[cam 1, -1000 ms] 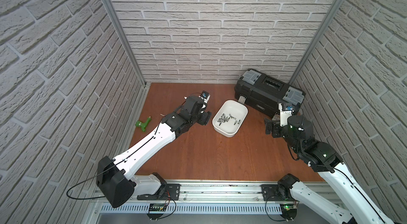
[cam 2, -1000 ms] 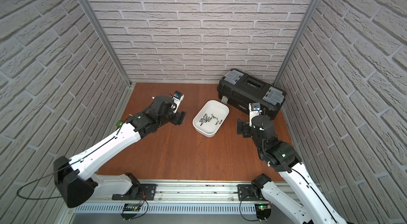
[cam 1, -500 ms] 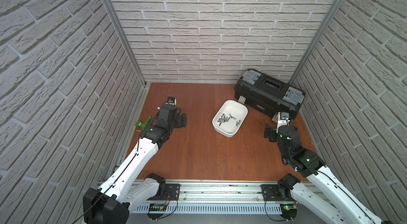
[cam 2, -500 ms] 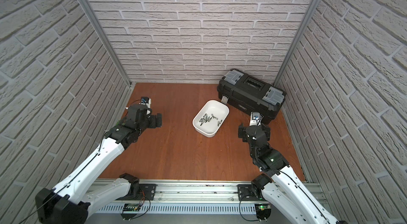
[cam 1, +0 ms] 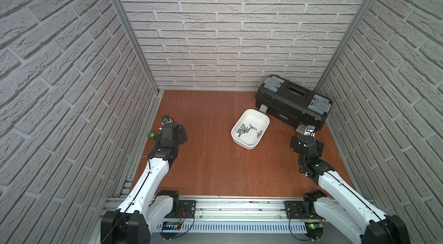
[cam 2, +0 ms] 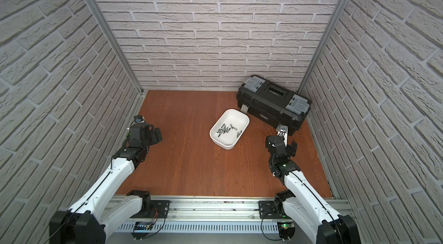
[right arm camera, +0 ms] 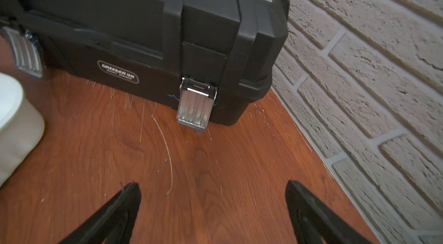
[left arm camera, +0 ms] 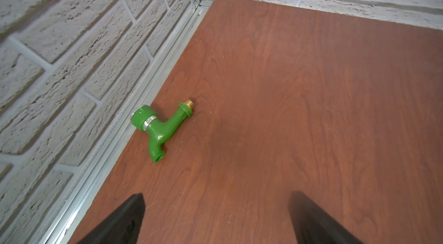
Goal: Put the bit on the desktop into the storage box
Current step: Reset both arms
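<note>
The white storage box stands right of centre on the reddish-brown desktop, and its rim also shows in the right wrist view. Several small grey bits lie inside it. No loose bit shows on the bare desktop. My left gripper hangs open and empty near the left wall, far from the box. My right gripper is open and empty too, right of the box and facing the toolbox.
A big black toolbox with grey lid compartments sits in the back right corner, just behind the storage box. A green plastic tap lies against the left wall rail. Brick walls close three sides.
Both arms have drawn back toward the front rail. My left gripper swung from beside the storage box to the left wall and opened wider. The right gripper stayed open.
</note>
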Tool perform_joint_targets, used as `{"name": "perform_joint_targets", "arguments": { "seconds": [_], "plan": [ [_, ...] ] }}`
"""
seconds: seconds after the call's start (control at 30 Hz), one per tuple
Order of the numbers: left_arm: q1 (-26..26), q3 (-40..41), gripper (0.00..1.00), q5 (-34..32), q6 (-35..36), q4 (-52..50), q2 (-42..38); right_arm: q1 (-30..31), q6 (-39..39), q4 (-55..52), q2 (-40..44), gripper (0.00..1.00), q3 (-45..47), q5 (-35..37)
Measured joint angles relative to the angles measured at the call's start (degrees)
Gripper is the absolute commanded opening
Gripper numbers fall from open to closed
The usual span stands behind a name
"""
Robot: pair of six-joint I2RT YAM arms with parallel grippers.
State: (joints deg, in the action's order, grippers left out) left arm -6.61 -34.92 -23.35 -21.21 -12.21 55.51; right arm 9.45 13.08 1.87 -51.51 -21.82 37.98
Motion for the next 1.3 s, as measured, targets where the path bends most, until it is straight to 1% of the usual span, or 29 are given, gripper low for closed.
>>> {"name": "perform_joint_targets", "arguments": {
  "seconds": [0.1,0.2,0.33,0.5,0.67,0.8,1.0,1.13,1.3],
  "plan": [
    [0.1,1.5,0.99,-1.2,0.8,3.3,-0.1,-2.8,-1.0,8.3,-4.9,0.99,1.2,-2.2],
    [0.2,3.4,0.98,-2.8,2.1,6.9,-0.3,-4.0,-3.1,16.0,-11.5,0.99,3.4,-4.9],
    [0.2,6.0,0.99,-4.5,3.9,11.0,-0.6,-4.2,-6.4,24.2,-18.6,1.00,3.6,-10.3],
    [0.2,6.8,0.98,-6.0,6.0,14.1,-0.6,-4.2,-10.5,33.0,-25.0,1.00,2.5,-15.6],
    [0.2,7.7,0.98,-6.6,8.5,17.5,-0.5,-4.3,-13.3,42.7,-32.0,0.99,2.4,-19.1],
    [0.2,10.1,0.99,-7.1,10.1,20.9,-0.1,-4.9,-14.0,45.5,-35.5,0.99,2.3,-21.4],
    [0.2,12.0,0.98,-7.1,13.4,27.2,2.9,-8.2,-13.5,45.0,-35.8,0.98,0.1,-25.5],
    [0.2,13.4,0.98,-6.8,16.4,33.9,7.9,-8.9,-13.3,45.0,-35.8,0.99,-0.1,-26.5],
    [0.2,15.0,0.98,-5.0,19.7,44.3,16.5,-8.9,-13.2,45.0,-35.8,0.99,-0.1,-27.4]
  ]
}}
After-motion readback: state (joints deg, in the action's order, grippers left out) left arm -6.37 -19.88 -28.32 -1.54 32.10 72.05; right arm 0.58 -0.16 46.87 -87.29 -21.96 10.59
